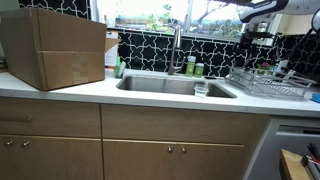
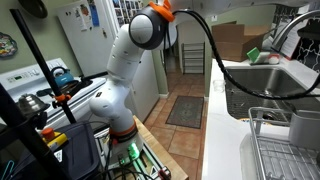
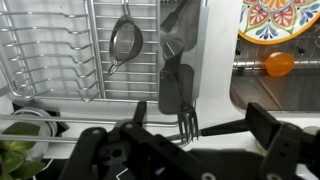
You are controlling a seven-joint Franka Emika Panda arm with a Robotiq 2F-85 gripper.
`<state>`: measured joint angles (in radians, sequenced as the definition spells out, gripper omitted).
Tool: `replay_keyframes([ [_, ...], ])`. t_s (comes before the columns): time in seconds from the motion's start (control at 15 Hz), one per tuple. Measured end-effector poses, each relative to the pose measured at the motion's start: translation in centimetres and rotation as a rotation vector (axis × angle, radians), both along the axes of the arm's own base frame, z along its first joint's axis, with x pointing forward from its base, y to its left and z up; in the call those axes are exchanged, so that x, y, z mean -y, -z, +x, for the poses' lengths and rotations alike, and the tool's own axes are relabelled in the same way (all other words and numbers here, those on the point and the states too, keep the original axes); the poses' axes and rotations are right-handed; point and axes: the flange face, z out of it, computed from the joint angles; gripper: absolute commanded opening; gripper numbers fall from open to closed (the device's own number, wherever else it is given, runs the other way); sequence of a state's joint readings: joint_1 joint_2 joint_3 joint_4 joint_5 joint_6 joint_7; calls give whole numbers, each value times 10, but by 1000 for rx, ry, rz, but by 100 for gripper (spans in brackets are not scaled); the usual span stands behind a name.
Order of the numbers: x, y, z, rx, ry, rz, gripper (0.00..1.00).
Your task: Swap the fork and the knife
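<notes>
In the wrist view a fork (image 3: 187, 122) lies with its tines towards me, at the edge of a wire dish rack (image 3: 60, 60). Its handle runs up under a dark utensil (image 3: 176, 85). More dark utensils (image 3: 178, 30) lie above; I cannot pick out the knife among them. My gripper (image 3: 198, 118) is open and empty, with one finger on each side of the fork tines and above them. In an exterior view the gripper (image 1: 242, 55) hangs high over the dish rack (image 1: 268, 85) beside the sink.
A strainer (image 3: 124, 42) lies in the rack. A patterned plate (image 3: 280, 18) and an orange (image 3: 280, 63) spoon or scoop sit to the right. A steel sink (image 1: 175, 85) with a faucet (image 1: 177, 45) and a cardboard box (image 1: 55, 48) occupy the counter. The arm's base (image 2: 120, 110) stands on a wooden table top.
</notes>
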<state>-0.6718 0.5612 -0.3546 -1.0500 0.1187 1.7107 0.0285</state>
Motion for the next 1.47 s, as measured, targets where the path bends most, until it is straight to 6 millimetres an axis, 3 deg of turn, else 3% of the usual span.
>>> replay_keyframes([
  [0.2,14,13,8,61,137,38,100],
  [0.4,23,19,14,122,278,59,85],
  [0.53,30,19,17,169,371,56,73],
  [0.6,34,19,19,193,418,50,60],
  [1.0,47,25,32,278,625,27,14],
  [1.07,47,26,33,282,644,29,28],
  [1.13,48,27,35,286,659,31,51],
  [1.2,48,29,35,288,673,35,51],
  [1.47,48,31,36,282,681,61,79],
])
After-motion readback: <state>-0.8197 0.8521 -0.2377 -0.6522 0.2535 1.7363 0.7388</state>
